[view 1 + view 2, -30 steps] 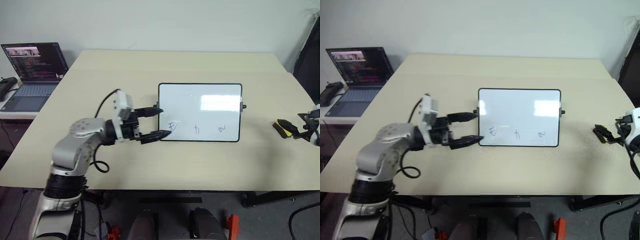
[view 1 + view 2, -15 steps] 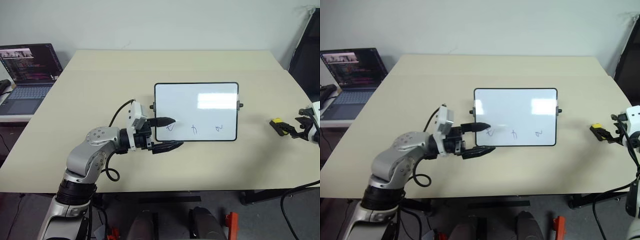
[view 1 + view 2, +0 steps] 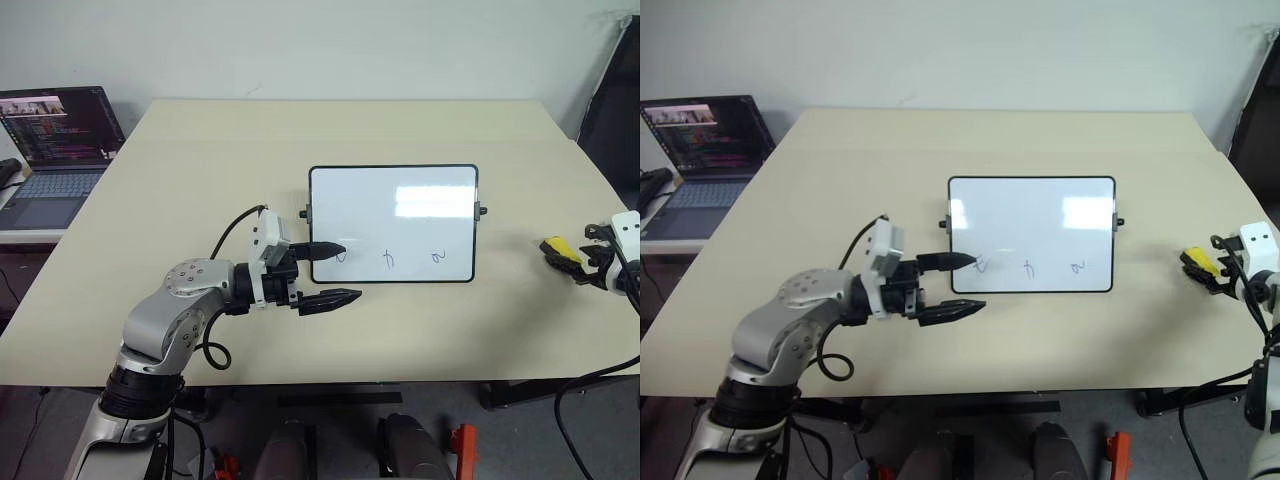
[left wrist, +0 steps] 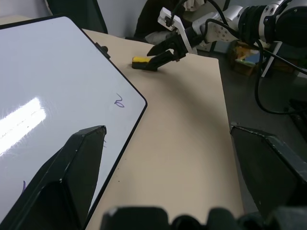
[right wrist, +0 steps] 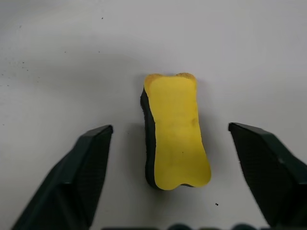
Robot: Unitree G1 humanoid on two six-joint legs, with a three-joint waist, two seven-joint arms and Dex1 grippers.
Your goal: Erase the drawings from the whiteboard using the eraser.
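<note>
A: From where is the scene taken in by the two head views?

B: From above and in front, looking down; the whole surface (image 3: pixel 200 180) and the whiteboard (image 3: pixel 392 222) are shared by both.

A: And the wrist views?

B: The left one is aimed low across the whiteboard toward the eraser (image 4: pixel 140 61). The right one is held close above the eraser (image 5: pixel 176 129), which is also seen from the head.

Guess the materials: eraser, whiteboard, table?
Eraser: likely foam, matte yellow top over a dark, probably felt pad; soft rounded edges. Whiteboard: glossy white coated panel, glare streak, thin dark frame, probably plastic. Table: matte beige laminate by the look, no grain visible.
</note>
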